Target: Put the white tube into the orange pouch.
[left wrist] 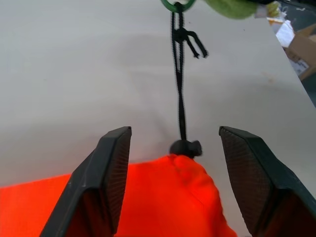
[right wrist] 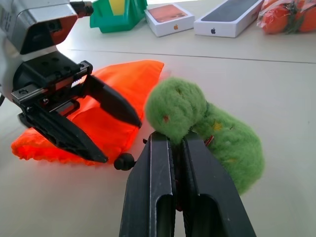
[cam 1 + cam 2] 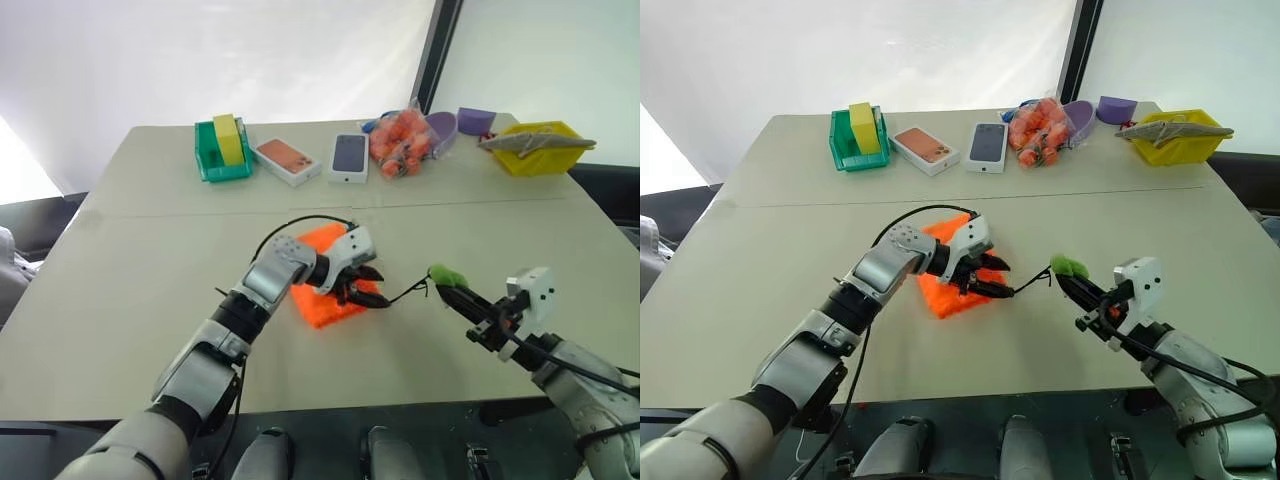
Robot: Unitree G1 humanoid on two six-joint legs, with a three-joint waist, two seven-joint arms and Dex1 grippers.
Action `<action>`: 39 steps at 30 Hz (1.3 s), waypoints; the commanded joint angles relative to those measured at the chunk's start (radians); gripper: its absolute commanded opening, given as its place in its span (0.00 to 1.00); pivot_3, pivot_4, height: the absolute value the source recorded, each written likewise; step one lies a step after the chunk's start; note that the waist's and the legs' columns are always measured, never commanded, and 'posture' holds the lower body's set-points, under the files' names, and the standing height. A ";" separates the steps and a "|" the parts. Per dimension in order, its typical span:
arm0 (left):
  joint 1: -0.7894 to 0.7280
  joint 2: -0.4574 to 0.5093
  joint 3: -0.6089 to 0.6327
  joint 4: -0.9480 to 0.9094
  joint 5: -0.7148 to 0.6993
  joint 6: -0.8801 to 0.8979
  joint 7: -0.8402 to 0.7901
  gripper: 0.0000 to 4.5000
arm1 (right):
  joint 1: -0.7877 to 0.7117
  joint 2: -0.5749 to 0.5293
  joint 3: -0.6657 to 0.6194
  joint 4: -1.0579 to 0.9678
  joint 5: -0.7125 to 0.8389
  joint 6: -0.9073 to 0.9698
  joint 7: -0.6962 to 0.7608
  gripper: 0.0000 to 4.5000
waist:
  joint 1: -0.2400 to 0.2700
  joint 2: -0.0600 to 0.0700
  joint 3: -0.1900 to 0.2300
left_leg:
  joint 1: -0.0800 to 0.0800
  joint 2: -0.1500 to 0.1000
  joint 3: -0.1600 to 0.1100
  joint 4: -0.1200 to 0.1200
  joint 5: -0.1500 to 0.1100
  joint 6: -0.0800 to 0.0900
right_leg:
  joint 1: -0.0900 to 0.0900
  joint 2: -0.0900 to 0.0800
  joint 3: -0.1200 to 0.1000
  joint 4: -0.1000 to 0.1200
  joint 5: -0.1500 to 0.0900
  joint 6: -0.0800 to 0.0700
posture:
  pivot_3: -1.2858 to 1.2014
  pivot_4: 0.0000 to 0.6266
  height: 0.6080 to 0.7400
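Note:
The orange pouch (image 3: 318, 305) lies flat in the middle of the table. Its black cord (image 1: 180, 98) runs from a round toggle (image 1: 185, 147) at the gathered neck to a green fuzzy ball (image 2: 197, 118). My left gripper (image 3: 368, 285) hangs open over the pouch's neck, one finger on each side of it, gripping nothing. My right gripper (image 3: 455, 293) is shut on the green fuzzy ball, holding it well above the table to the right of the pouch, with the cord stretched between. The white tube is out of view.
Along the table's far edge stand a green bin (image 3: 222, 150) with a yellow block, two phone boxes (image 3: 288, 160) (image 3: 349, 157), a clear bag of orange items (image 3: 400, 142), purple pieces (image 3: 450, 128) and a yellow bin (image 3: 540, 148).

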 commanded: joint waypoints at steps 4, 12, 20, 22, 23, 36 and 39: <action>-0.023 -0.006 -0.019 -0.013 0.003 -0.013 -0.027 0.60 | -0.004 -0.016 -0.055 -0.063 0.047 -0.012 0.002 0.00 | -0.001 0.000 0.000 | 0.000 0.000 0.000 0.000 0.000 0.000 | 0.000 0.000 0.000 0.000 0.000 0.000 | 0.52 0.24 1.00; -0.043 -0.024 -0.042 0.046 0.009 -0.002 -0.058 0.60 | -0.005 -0.023 -0.050 -0.070 0.057 -0.012 -0.007 0.00 | -0.001 0.000 0.000 | 0.000 0.000 0.000 0.000 0.000 0.000 | 0.000 0.000 0.000 0.000 0.000 0.000 | 0.52 0.24 1.00; -0.058 -0.031 -0.033 0.106 -0.013 0.005 -0.150 0.60 | -0.002 -0.028 -0.038 -0.080 0.052 -0.011 -0.006 0.00 | -0.001 0.000 0.000 | 0.000 0.000 0.000 0.000 0.000 0.000 | 0.000 0.000 0.000 0.000 0.000 0.000 | 0.52 0.24 1.00; -0.055 -0.023 -0.034 0.109 -0.012 -0.001 -0.175 0.60 | 0.004 -0.033 -0.033 -0.086 0.046 -0.011 -0.004 0.00 | -0.001 0.000 0.000 | 0.000 0.000 0.000 0.000 0.000 0.000 | 0.000 0.000 0.000 0.000 0.000 0.000 | 0.52 0.24 1.00; -0.052 -0.017 -0.036 0.110 -0.011 -0.006 -0.189 0.60 | 0.008 -0.036 -0.029 -0.089 0.040 -0.013 -0.002 0.00 | -0.001 0.000 0.000 | 0.000 0.000 0.000 0.000 0.000 0.000 | 0.000 0.000 0.000 0.000 0.000 0.000 | 0.52 0.24 1.00; -0.022 -0.001 -0.030 0.118 -0.008 0.000 -0.224 0.60 | 0.030 -0.033 -0.015 -0.130 0.007 -0.049 0.007 0.00 | -0.001 0.000 0.000 | 0.000 0.000 0.000 0.000 0.000 0.000 | 0.000 0.000 0.000 0.000 0.000 0.000 | 0.52 0.24 1.00; -0.017 0.002 -0.025 0.116 -0.007 -0.004 -0.218 0.60 | 0.012 -0.021 -0.032 -0.122 -0.005 -0.076 -0.016 0.00 | -0.001 0.000 0.000 | 0.000 0.000 0.000 0.000 0.000 0.000 | 0.000 0.000 0.000 0.000 0.000 0.000 | 0.52 0.24 1.00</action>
